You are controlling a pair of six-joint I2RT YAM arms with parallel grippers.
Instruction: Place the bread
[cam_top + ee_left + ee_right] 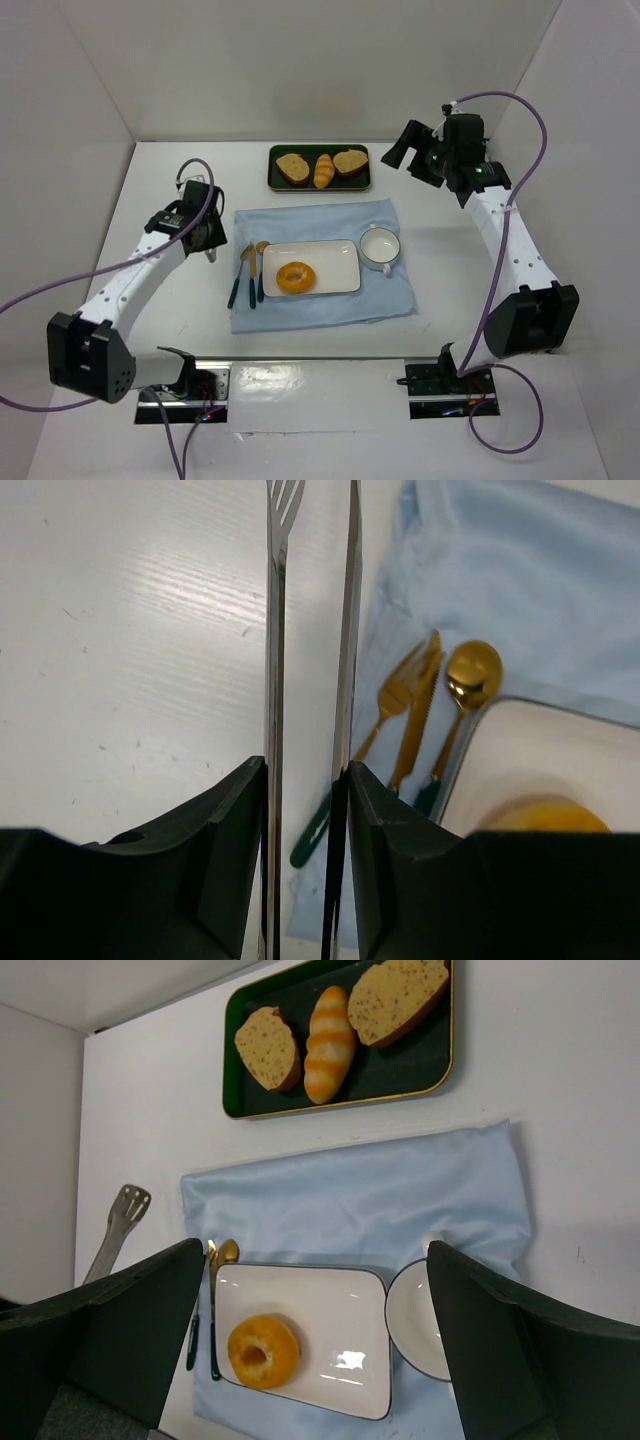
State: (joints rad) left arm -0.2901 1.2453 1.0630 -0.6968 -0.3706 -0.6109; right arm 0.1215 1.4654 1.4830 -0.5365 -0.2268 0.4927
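Bread (296,277) lies on the plate (340,252), mid-frame: placing seems done. Left claw (305,772) grips tongs (274,630); right claw (408,152), upper right, gapes wide, empty.

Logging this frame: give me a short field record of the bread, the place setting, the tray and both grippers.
bread: ring-shaped bun, lying on the left part of the white plate
place setting: plate on blue cloth; gold cutlery left of it, cup right of it
tray: green, at the back, holding two toast slices and a striped roll
left gripper: closed on metal tongs, beside the cloth's left edge
right gripper: open, nothing between its fingers
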